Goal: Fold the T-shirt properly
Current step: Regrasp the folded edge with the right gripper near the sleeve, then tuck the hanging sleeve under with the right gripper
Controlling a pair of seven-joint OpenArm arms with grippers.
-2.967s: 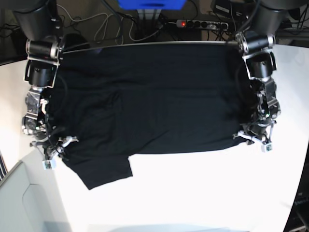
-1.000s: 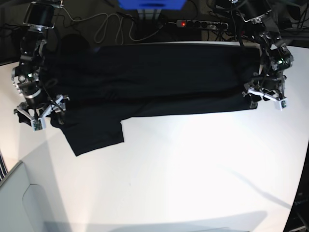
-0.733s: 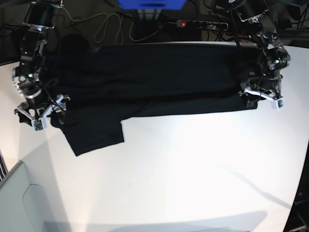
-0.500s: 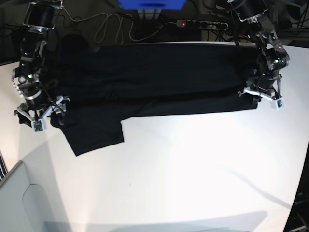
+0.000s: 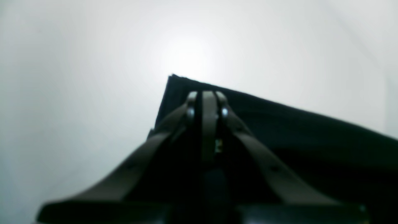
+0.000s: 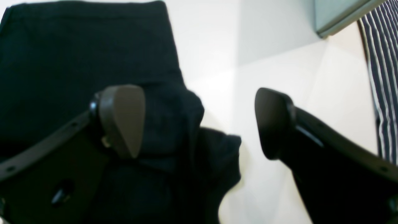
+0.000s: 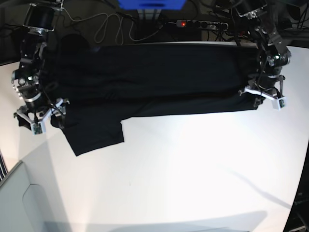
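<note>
The black T-shirt lies folded in a long band along the back of the white table, plain side up, with one sleeve sticking out toward the front on the left. My left gripper is at the band's right front corner. In the left wrist view it is shut, with nothing between its tips. My right gripper is at the band's left end. In the right wrist view it is open over bunched black cloth.
A power strip, loose cables and a blue object lie behind the table's back edge. A grey box stands at the front left corner. Striped fabric shows at the right wrist view's right edge.
Since three seconds ago both grippers have carried the shirt's front edge toward the back, folding it into a narrower band. In the last second the grippers have only shifted slightly.
</note>
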